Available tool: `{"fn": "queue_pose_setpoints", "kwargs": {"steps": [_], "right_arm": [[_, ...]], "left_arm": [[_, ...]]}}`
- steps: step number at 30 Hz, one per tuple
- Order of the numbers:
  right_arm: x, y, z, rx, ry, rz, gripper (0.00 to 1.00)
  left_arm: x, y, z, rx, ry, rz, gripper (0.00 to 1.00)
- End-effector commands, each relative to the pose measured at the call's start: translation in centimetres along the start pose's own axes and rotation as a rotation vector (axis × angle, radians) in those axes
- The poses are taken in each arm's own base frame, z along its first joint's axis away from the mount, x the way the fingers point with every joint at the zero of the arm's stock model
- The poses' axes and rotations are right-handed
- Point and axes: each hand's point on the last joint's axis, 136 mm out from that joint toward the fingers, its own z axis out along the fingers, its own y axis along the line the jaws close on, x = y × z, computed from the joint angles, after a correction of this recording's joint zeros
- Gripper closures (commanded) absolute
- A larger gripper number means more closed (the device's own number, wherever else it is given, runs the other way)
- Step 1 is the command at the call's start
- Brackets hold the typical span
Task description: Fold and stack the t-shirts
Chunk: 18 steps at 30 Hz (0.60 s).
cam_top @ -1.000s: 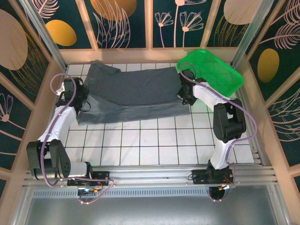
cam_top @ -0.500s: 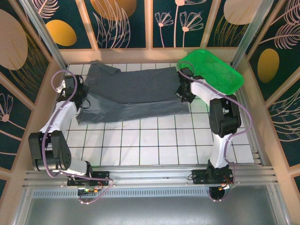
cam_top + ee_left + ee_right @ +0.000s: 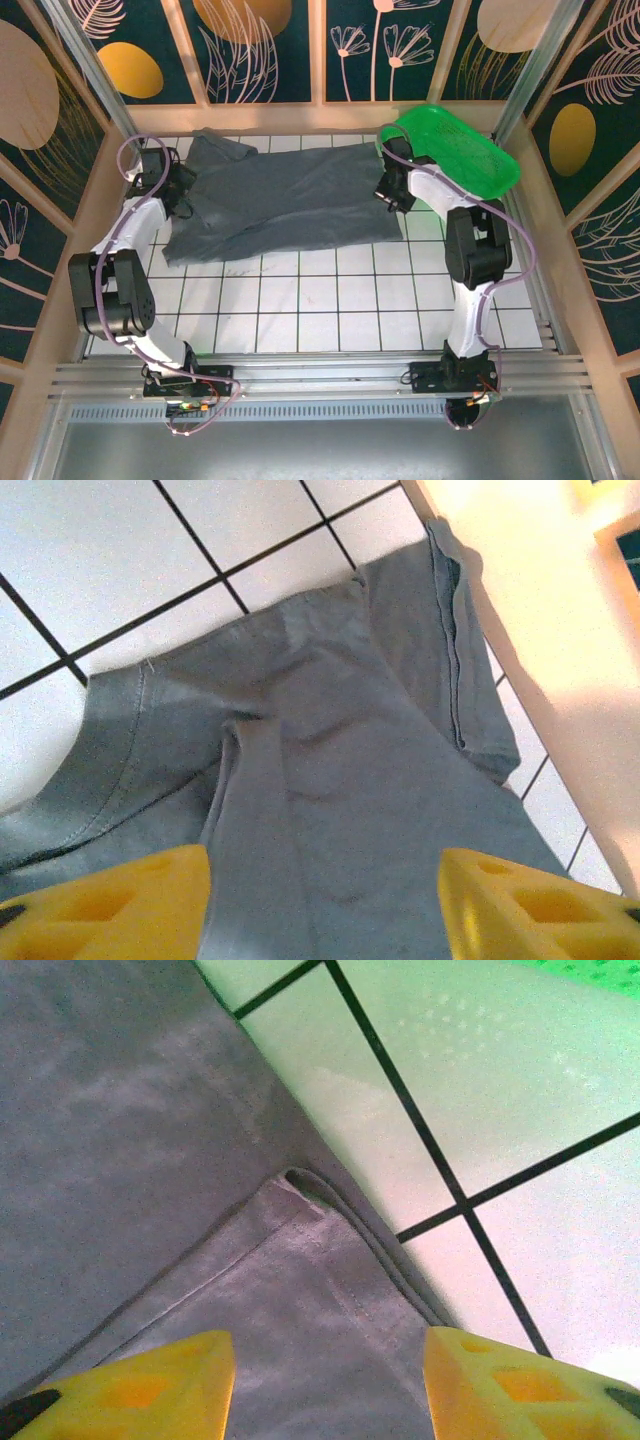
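The dark slate-grey t-shirt lies folded lengthwise across the back of the white tiled table. My left gripper hovers at the shirt's left end, jaws open. In the left wrist view its yellow fingers stand wide apart over the flat cloth, with a sleeve reaching toward the wall. My right gripper stands at the shirt's right edge, also open. Its fingers straddle a doubled hem corner without touching it. Nothing is held by either gripper.
A green plastic tray sits tilted at the back right corner, just beyond my right arm. Wooden walls close the table on the left, back and right. Bare tiles stretch in front of the shirt.
Both grippers went from shut to open and let go of the shirt. Both arms shifted toward the back wall, and the cloth now lies flat.
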Motion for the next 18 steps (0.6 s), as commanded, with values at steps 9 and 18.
{"fn": "queue_pose_setpoints", "kwargs": {"steps": [9,18], "right_arm": [[5.2,-1.4,-4.1,-0.145,-0.005,-0.032,0.62],[6.1,1.2,1.5,-0.088,0.065,-0.121,0.73]], "left_arm": [[8.0,7.8,-2.5,-0.048,0.201,-0.013,0.66],[9.4,10.0,2.7,-0.141,0.291,-0.048,0.81]]}}
